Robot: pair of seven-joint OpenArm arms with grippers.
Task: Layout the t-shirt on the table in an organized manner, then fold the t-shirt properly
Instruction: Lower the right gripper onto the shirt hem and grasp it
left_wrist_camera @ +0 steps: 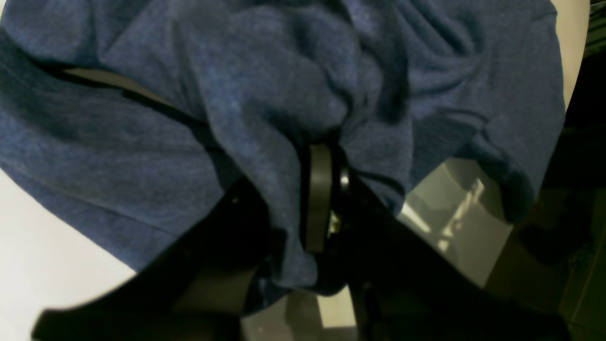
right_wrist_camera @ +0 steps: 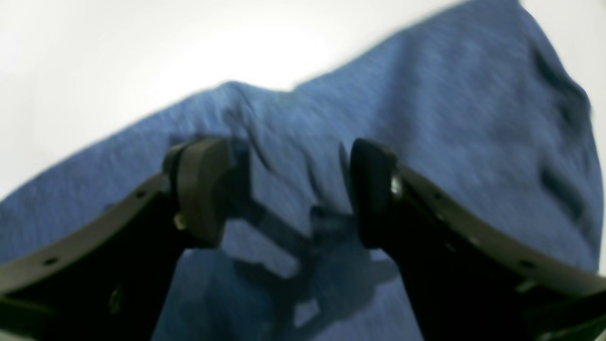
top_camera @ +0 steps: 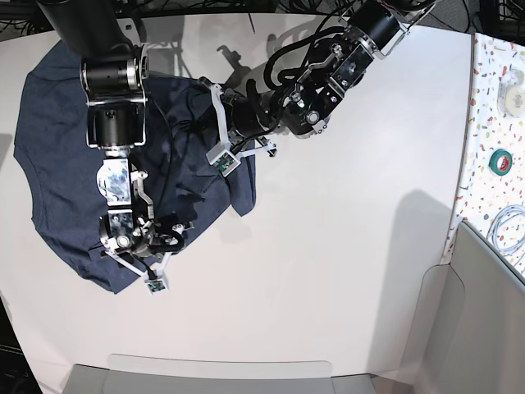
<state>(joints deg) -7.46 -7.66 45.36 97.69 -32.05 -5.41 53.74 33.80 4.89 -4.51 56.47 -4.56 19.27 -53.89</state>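
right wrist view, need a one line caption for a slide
Right gripper, jaws spread wide and holding nothing, poised just above the blue t-shirt lying on the white table.

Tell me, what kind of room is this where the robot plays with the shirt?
Probably a robot lab or workshop. Two black robot arms reach over a big white table handling a navy t-shirt, and a speckled side surface holds a roll of tape and a coiled cable.
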